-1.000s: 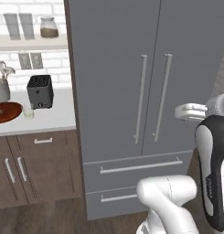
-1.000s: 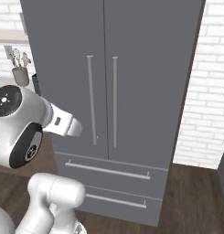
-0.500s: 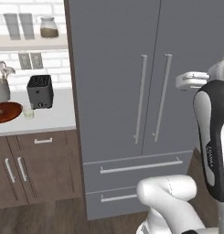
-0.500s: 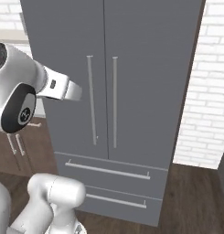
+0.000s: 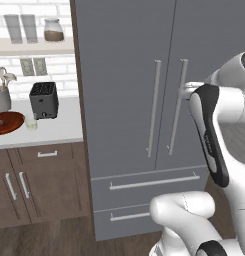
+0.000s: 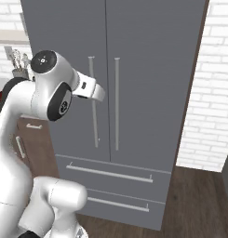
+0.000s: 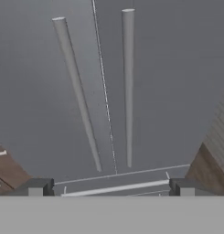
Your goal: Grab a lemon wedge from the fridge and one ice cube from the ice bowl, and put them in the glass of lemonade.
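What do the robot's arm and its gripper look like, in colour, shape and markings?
The arm is made of rounded, glossy white segments with black bands at the joints. One joint ends in a round black cap with a small white mark. A black stripe runs along the upper link in the left base view. The gripper has two small, dark, blocky finger tips. No cables are visible.

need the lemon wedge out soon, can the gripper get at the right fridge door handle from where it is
Probably yes: the open gripper faces the closed fridge, and nothing stands between it and the right door handle, though it is not touching yet.
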